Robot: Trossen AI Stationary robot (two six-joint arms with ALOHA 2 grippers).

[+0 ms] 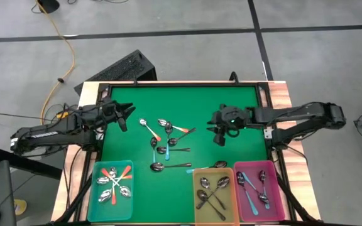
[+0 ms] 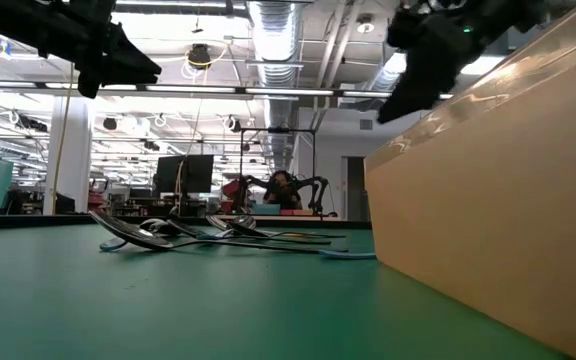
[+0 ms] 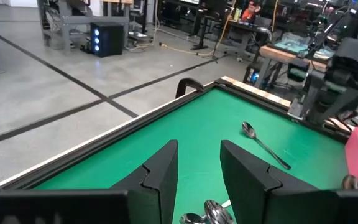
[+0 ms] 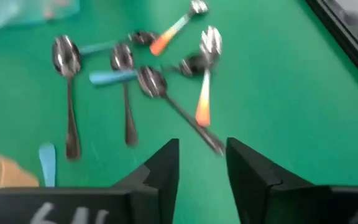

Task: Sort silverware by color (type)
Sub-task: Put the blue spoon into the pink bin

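Several loose spoons [image 1: 166, 139] lie flat in a cluster on the green mat [image 1: 231, 100], with orange, light blue and dark metal handles; they also show in the right wrist view [image 4: 135, 74] and the low view [image 2: 198, 235]. My right gripper [image 1: 220, 137] hangs open above the mat just right of the cluster, nothing between its fingers [image 4: 202, 146]. My left gripper [image 1: 126, 119] hovers open at the mat's left side, also holding nothing [image 3: 199, 149]. Three bins hold sorted spoons.
Along the near edge stand a teal bin [image 1: 95, 196] with orange-handled spoons, a yellow bin [image 1: 195, 196] with dark spoons, and a pink bin [image 1: 276, 188] with blue-handled ones. One dark-handled spoon and one light-blue-handled spoon lie near the bins. The mat's far edge is bare.
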